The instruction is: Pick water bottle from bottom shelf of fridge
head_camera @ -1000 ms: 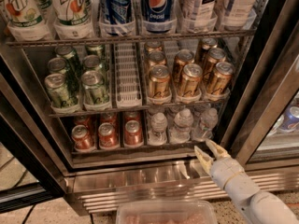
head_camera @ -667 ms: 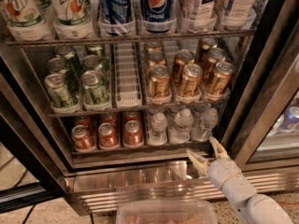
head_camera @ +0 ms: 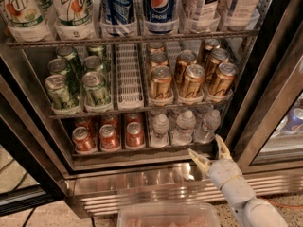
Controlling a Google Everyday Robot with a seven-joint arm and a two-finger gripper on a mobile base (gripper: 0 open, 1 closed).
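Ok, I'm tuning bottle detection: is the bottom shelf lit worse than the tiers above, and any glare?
Camera view: the bottom shelf is dimmest, its water bottles in shadow; glare streaks the steel base panel left of the open gripper, which hovers before the shelf lip.

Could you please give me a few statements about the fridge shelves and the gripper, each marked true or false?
1. The gripper is open, at the right end of the bottom shelf, just lower in the view than the water bottles. True.
2. The gripper is holding a water bottle. False: nothing is between its fingers, and the bottles stand on the shelf.
3. On the bottom shelf, the water bottles stand to the right of the orange-red cans. True.
4. The gold cans share the bottom shelf with the water bottles. False: they sit on the tier above.
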